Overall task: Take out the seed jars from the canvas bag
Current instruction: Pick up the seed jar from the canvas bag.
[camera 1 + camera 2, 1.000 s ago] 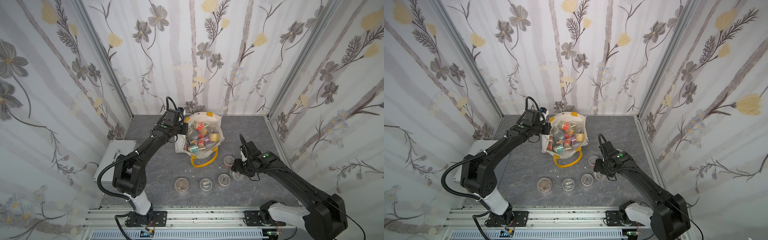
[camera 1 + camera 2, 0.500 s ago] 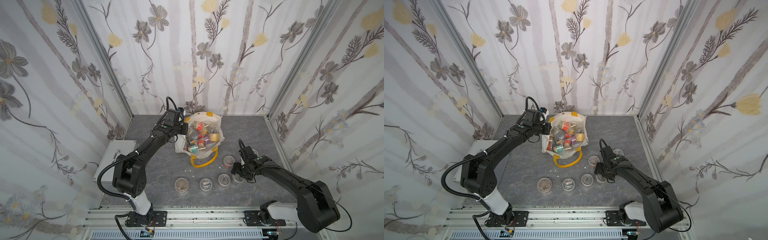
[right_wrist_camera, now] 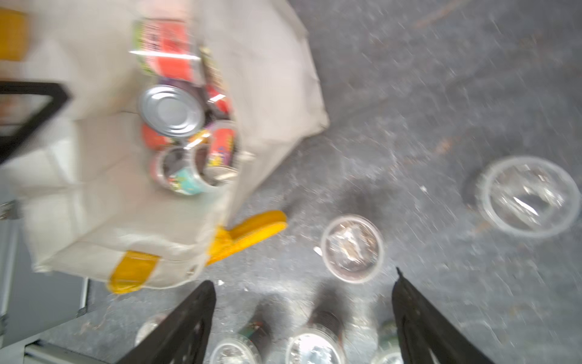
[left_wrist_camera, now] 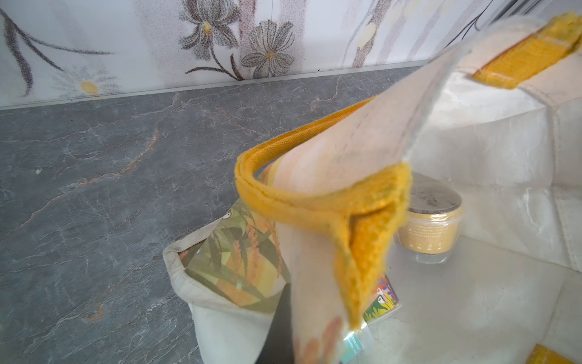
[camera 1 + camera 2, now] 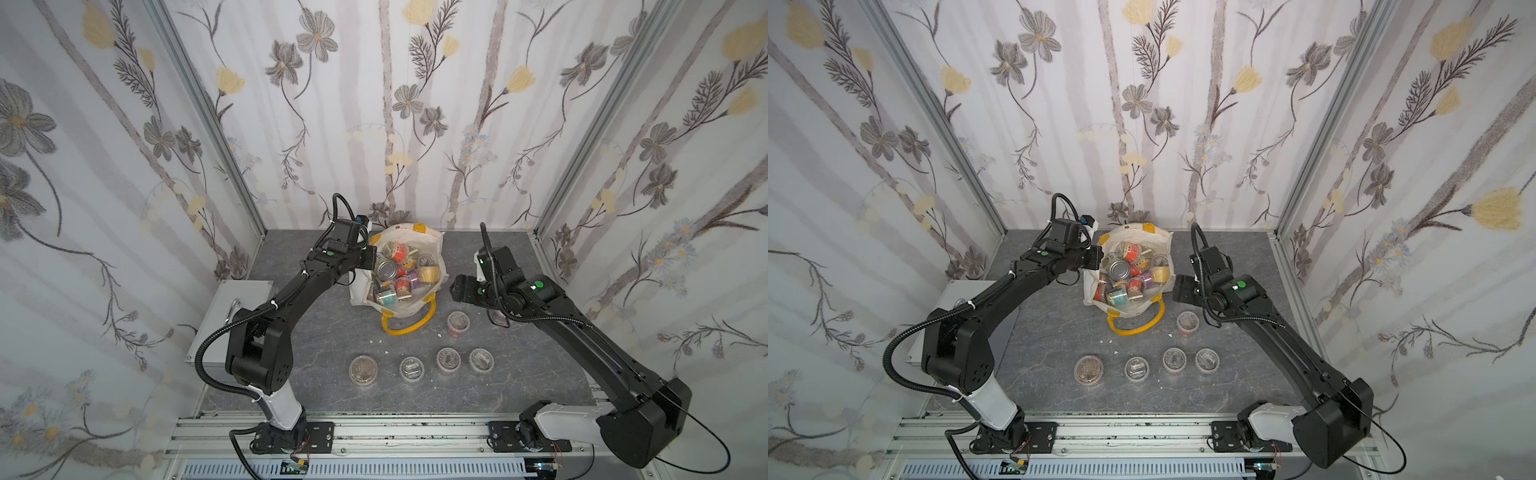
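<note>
Since a second ago the right gripper (image 5: 456, 289) has lifted higher and swung from the set-down jars toward the bag's side. Its jaws have widened: in the right wrist view the fingers (image 3: 195, 318) stand well apart with nothing between them.

Nearest us, four seed jars (image 5: 411, 368) stand upright in a row on the table. They are squat, round and clear, with clear lids and brownish-grey contents. Behind the row stands a fifth jar (image 5: 458, 323) with a reddish side label, near the bag's yellow handle (image 5: 409, 330). A sixth jar (image 3: 529, 195) sits beneath the right arm.

Farther back is the canvas bag (image 5: 435, 253), cream, mouth open. It holds a heap of jars labelled red, purple, teal and yellow around a silver tin can (image 5: 388, 270). The left gripper (image 5: 371, 258) is clamped tight on the bag's rim.
</note>
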